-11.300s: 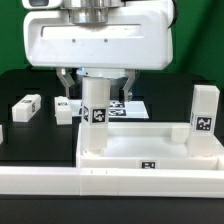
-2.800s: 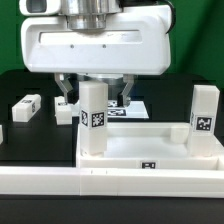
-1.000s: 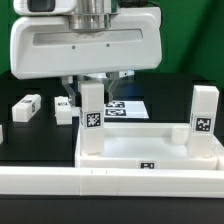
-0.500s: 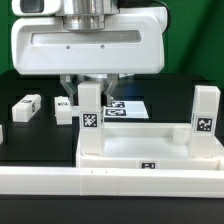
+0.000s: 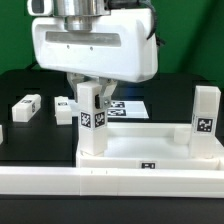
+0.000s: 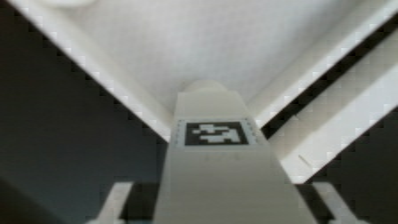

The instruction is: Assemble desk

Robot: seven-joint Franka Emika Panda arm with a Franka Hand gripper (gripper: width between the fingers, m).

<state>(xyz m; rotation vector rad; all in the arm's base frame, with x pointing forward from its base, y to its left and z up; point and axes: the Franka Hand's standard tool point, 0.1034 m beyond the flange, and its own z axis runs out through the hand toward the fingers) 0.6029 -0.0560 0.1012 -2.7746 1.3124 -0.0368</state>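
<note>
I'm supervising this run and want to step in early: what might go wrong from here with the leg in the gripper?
The gripper grips the held leg upright in a corner socket of the desk top; if it isn't seated straight, it may jam or tip once released. Turning the wide hand could also nudge the loose leg lying nearby.

A robotics lab: black table [image 5: 30, 135], marker board [image 5: 128, 108], green backdrop [image 5: 195, 35].

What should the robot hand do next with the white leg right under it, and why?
Probably twist the leg down into its corner socket on the desk top. The gripper straddles it, standing upright there; it is clamped.
</note>
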